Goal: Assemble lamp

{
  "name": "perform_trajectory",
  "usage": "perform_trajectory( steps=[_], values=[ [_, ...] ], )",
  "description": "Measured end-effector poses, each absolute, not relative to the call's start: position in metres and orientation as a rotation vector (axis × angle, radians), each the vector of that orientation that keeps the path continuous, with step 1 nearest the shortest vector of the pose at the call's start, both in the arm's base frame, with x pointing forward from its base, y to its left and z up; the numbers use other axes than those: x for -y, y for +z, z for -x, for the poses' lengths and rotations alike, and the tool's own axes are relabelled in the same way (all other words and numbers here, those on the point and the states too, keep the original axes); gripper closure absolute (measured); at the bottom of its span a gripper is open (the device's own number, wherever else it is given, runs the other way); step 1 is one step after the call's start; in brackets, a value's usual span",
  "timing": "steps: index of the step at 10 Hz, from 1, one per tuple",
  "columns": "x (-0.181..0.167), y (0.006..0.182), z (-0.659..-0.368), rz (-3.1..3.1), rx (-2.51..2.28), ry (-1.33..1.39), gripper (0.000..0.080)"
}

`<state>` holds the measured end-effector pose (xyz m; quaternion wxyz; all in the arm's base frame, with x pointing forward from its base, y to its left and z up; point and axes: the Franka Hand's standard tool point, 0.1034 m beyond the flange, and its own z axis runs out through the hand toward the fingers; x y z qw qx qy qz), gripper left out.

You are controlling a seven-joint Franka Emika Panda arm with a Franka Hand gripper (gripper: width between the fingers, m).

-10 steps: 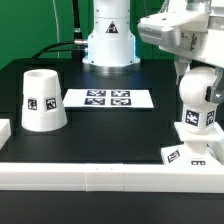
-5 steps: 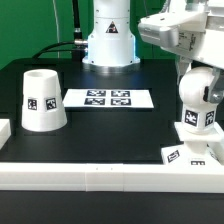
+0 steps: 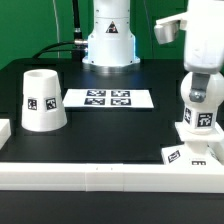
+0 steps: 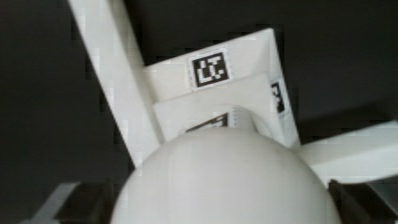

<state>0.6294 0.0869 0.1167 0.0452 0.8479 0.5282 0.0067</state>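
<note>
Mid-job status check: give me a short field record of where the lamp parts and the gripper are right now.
bulb: upright on the base, at the exterior view's right
base: flat on the table, beside the front rail
shade: standing alone at the exterior view's left, wide end down
gripper: directly above the bulb; closed around it
marker board: flat on the table between shade and bulb
</note>
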Motion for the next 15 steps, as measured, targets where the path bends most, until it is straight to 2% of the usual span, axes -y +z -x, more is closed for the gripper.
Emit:
perform_trajectory(
  steps=[9, 15],
  values=[
    [-0.0869, 0.1157, -0.6275, -3.01, -0.673, 0.048, 0.0222],
    [-0.0854, 0.1159, -0.6244, -3.131, 0.308, 0.027, 0.0222]
  ],
)
